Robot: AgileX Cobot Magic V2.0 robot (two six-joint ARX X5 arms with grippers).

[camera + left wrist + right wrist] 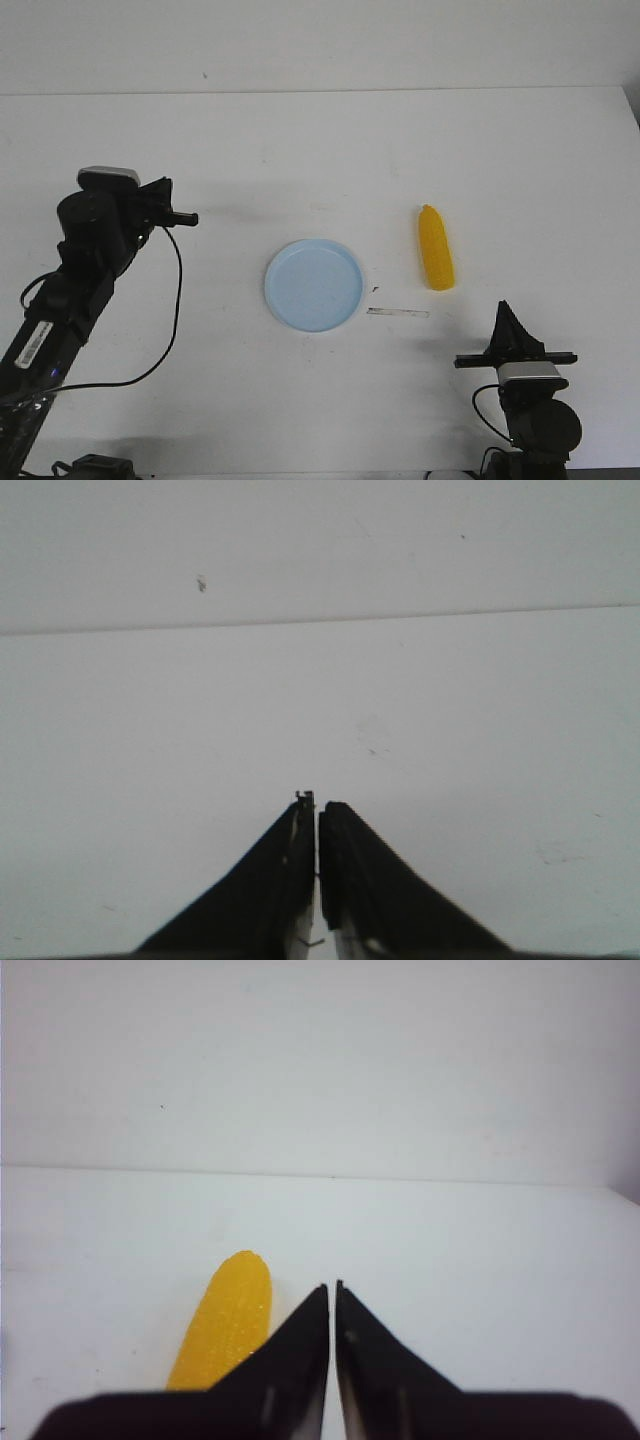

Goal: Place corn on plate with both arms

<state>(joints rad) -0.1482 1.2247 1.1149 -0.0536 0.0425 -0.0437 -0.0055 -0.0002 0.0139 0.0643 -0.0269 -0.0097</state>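
Note:
The yellow corn [435,248] lies on the white table, right of the pale blue plate [314,285], with its tapered end pointing away from me. It also shows in the right wrist view [225,1318], beside the fingers. My right gripper [506,310] is shut and empty, near the table's front right, a little short of the corn; its tips show in the right wrist view [332,1286]. My left gripper [190,218] is shut and empty, raised at the left of the plate; its tips show in the left wrist view [317,802]. The plate is empty.
A thin pale strip [397,313] lies on the table between the plate and my right gripper. The table's far edge [320,92] meets a white wall. A black cable [175,300] hangs from my left arm.

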